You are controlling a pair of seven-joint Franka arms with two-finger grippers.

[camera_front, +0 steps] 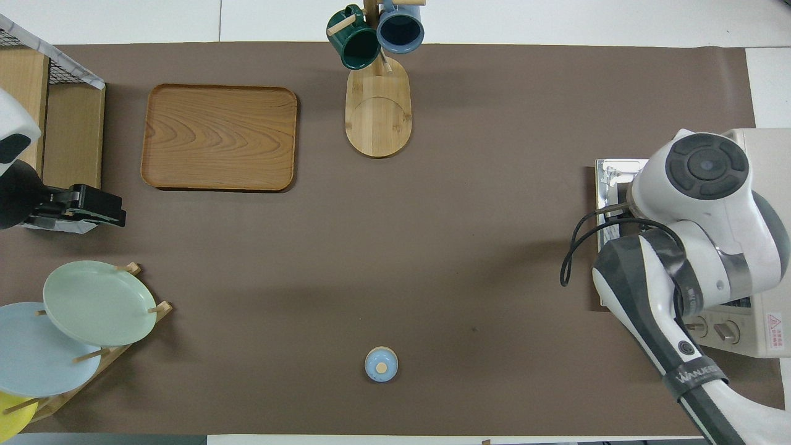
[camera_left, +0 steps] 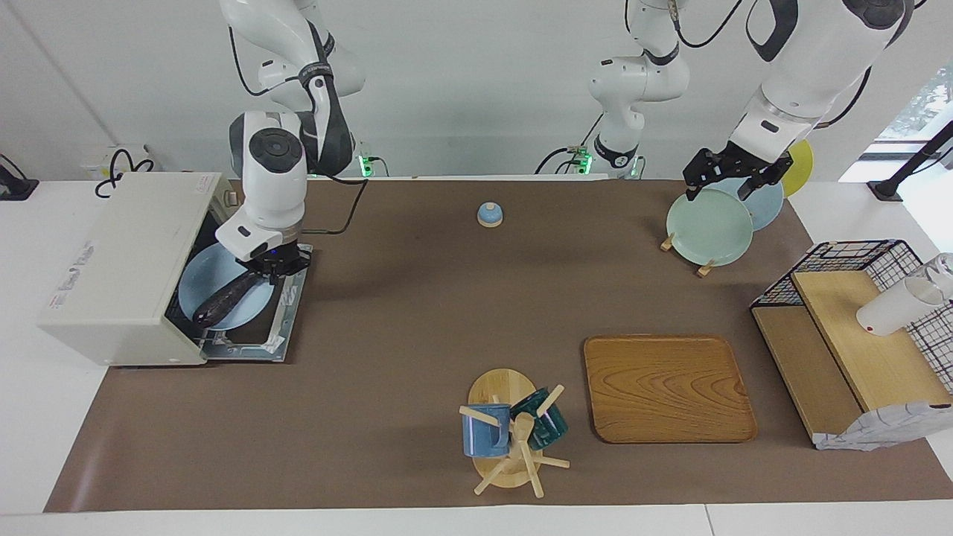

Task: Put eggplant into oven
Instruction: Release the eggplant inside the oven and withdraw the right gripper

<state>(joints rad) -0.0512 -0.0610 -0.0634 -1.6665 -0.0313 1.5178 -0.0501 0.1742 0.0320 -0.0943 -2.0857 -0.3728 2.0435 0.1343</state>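
Observation:
The cream-white oven [camera_left: 119, 268] stands at the right arm's end of the table, with its door [camera_left: 287, 320] dropped open and flat. A light blue plate [camera_left: 195, 283] lies in its mouth. The dark eggplant [camera_left: 223, 301] lies slanted on that plate. My right gripper [camera_left: 274, 269] is over the door at the oven's mouth and is shut on the eggplant's upper end. In the overhead view the right arm hides the eggplant, and only the oven's edge [camera_front: 766, 142] and its door [camera_front: 612, 176] show. My left gripper [camera_left: 733, 182] waits open over the plate rack.
A rack with a green plate [camera_left: 707, 227] and a blue plate stands at the left arm's end. A small blue bell [camera_left: 489, 214], a wooden tray [camera_left: 666, 387], a mug tree [camera_left: 514, 435] with two mugs and a wire-and-wood shelf [camera_left: 856, 335] are also on the table.

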